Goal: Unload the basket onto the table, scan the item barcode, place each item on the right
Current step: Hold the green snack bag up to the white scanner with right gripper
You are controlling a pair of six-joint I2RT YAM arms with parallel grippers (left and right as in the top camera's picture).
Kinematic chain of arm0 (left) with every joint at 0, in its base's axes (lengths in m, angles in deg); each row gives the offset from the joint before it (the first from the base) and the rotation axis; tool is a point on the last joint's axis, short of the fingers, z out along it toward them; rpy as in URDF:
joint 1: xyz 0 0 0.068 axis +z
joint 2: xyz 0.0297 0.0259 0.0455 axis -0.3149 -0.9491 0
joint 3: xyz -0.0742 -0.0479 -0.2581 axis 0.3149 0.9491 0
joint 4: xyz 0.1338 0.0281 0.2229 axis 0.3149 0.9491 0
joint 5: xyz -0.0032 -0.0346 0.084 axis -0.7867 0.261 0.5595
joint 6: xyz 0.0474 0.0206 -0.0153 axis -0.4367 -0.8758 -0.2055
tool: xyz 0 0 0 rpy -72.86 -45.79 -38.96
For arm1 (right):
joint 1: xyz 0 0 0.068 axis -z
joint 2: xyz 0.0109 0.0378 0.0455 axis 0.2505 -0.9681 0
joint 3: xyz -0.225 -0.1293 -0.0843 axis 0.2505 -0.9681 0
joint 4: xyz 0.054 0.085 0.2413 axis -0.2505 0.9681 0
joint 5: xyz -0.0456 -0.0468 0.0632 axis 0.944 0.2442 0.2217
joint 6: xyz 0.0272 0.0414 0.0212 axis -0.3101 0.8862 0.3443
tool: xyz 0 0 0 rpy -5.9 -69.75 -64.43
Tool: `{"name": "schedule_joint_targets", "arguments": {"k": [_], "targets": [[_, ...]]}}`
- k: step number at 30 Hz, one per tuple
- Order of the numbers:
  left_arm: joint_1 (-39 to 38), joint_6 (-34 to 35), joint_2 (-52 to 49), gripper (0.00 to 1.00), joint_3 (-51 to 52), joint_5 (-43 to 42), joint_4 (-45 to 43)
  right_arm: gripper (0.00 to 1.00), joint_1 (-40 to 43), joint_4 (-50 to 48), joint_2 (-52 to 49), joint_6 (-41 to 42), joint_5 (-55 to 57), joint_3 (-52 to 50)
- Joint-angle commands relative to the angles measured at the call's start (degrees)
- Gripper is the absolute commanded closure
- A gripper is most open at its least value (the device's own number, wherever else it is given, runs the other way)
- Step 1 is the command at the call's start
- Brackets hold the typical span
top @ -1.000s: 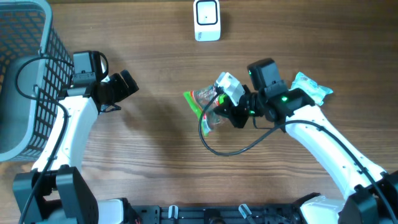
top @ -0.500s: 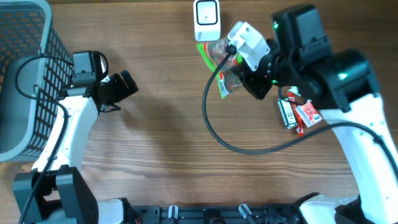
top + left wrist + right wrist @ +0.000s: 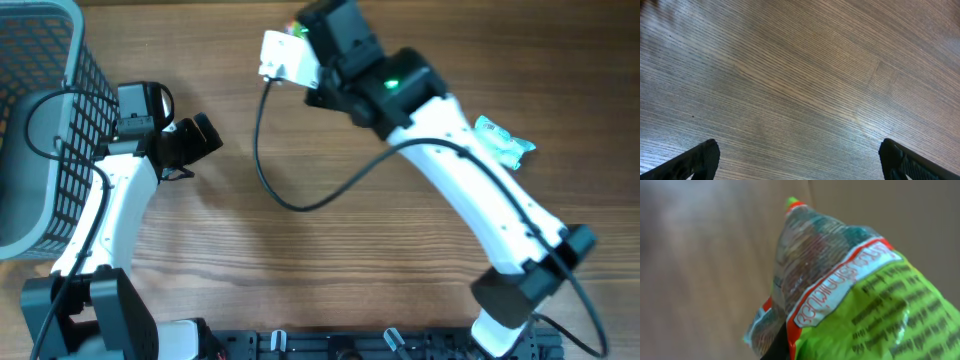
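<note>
The right arm (image 3: 450, 140) reaches from the near right corner of the desk (image 3: 300, 270) across to the middle of its far edge. The right claw (image 3: 308, 38) is mostly hidden there under the arm's black head and the white wrist camera (image 3: 290, 57). It is closed narrow on a snack bag (image 3: 840, 295). In the overhead view only a small green and orange corner of this bag (image 3: 297, 25) comes out beside the camera, at the far edge of the desk. In the right wrist view the bag fills about half of the picture: a green side with dark print, a red and white band, and a clear part where the contents show. The wood behind it is blurred. I cannot find a barcode on the side which is seen.

The left arm (image 3: 110, 200) stands at the left side of the desk, just beside a grey wire basket (image 3: 90, 90) in the far left corner. The left claw (image 3: 212, 138) is wide and holds nothing. In its own wrist view the two dark fingertips (image 3: 702, 160) stand far apart over bare wood.

A pale blue-green packet (image 3: 505, 140) lies near the right edge, apart from both claws. A black cable (image 3: 300, 205) hangs in a loop from the wrist camera over the middle of the desk.
</note>
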Motion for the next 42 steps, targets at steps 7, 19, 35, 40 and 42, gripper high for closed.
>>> {"name": "schedule_joint_targets", "arguments": {"k": [7, 19, 35, 40, 42], "targets": [[0.3, -0.9, 0.9, 0.0, -0.7, 0.3, 0.0, 0.96, -0.4, -22.2, -11.3, -23.5, 22.1, 1.0], [0.3, -0.9, 0.9, 0.0, -0.7, 0.3, 0.0, 0.96, 5.4, -58.5, -24.5, -31.5, 21.8, 0.9], [0.3, -0.9, 0.9, 0.0, -0.7, 0.3, 0.0, 0.96, 10.8, -64.0, -34.2, -14.3, 2.2, 0.9], [0.3, -0.9, 0.9, 0.0, -0.7, 0.3, 0.0, 0.96, 10.8, -59.2, -34.7, -23.4, -0.3, 0.9], [0.3, -0.9, 0.9, 0.0, -0.7, 0.3, 0.0, 0.96, 10.8, -58.9, -34.7, -25.4, -0.1, 0.9]]}}
